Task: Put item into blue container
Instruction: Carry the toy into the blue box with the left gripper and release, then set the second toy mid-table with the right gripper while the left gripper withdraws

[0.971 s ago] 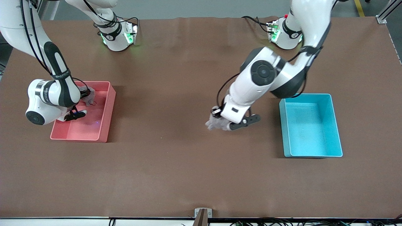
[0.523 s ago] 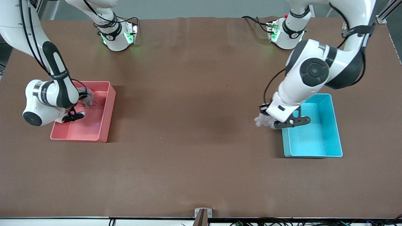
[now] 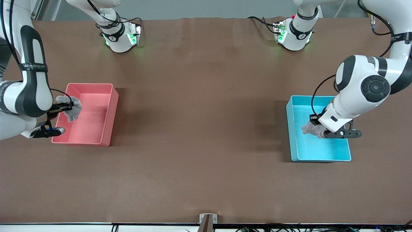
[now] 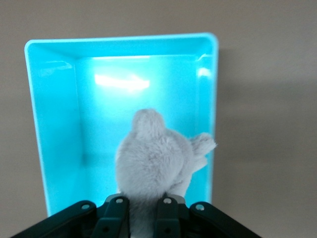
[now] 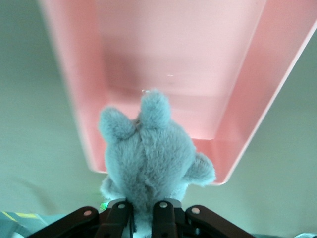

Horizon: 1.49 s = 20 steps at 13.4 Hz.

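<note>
The blue container [image 3: 322,151] stands at the left arm's end of the table. My left gripper [image 3: 317,130] hangs over its inside, shut on a pale grey plush toy [image 3: 309,129]. In the left wrist view the plush toy [image 4: 153,158] hangs from the gripper [image 4: 142,210] above the blue container's floor [image 4: 59,124]. My right gripper [image 3: 66,108] is shut on a second grey plush toy [image 3: 73,111] above the outer rim of a pink bin [image 3: 93,129]. The right wrist view shows this eared plush [image 5: 148,158] in the gripper [image 5: 141,213] over the pink bin [image 5: 198,74].
Both bins sit on a brown table [image 3: 199,129], one at each end. The two arm bases [image 3: 119,35] [image 3: 294,33] stand along the table edge farthest from the front camera. A small bracket [image 3: 207,219] is at the nearest edge.
The left arm has carried its plush from over the table's middle to over the blue container. The right arm has lifted its plush from inside the pink bin to above the bin's outer rim.
</note>
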Each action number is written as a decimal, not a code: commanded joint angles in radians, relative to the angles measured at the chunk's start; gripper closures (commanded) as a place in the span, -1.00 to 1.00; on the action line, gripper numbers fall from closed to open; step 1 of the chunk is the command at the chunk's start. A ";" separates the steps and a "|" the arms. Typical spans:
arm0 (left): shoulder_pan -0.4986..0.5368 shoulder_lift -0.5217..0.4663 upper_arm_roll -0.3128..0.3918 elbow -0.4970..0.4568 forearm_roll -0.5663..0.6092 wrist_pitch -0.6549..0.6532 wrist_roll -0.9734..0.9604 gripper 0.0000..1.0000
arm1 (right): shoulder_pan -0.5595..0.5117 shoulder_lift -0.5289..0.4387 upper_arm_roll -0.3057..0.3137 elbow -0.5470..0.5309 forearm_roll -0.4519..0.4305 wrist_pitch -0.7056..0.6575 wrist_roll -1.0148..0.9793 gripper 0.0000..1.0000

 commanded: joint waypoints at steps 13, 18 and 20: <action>0.117 0.185 -0.009 -0.105 0.155 0.206 0.075 0.40 | 0.572 0.129 0.001 0.026 0.279 0.736 1.285 0.97; 0.114 0.138 -0.013 -0.093 0.154 0.196 0.081 -0.99 | 0.732 0.275 0.001 0.034 0.275 1.031 1.518 0.98; 0.110 0.097 -0.019 -0.090 0.142 0.167 0.069 -0.99 | 0.783 0.318 0.001 0.046 0.275 1.117 1.581 0.96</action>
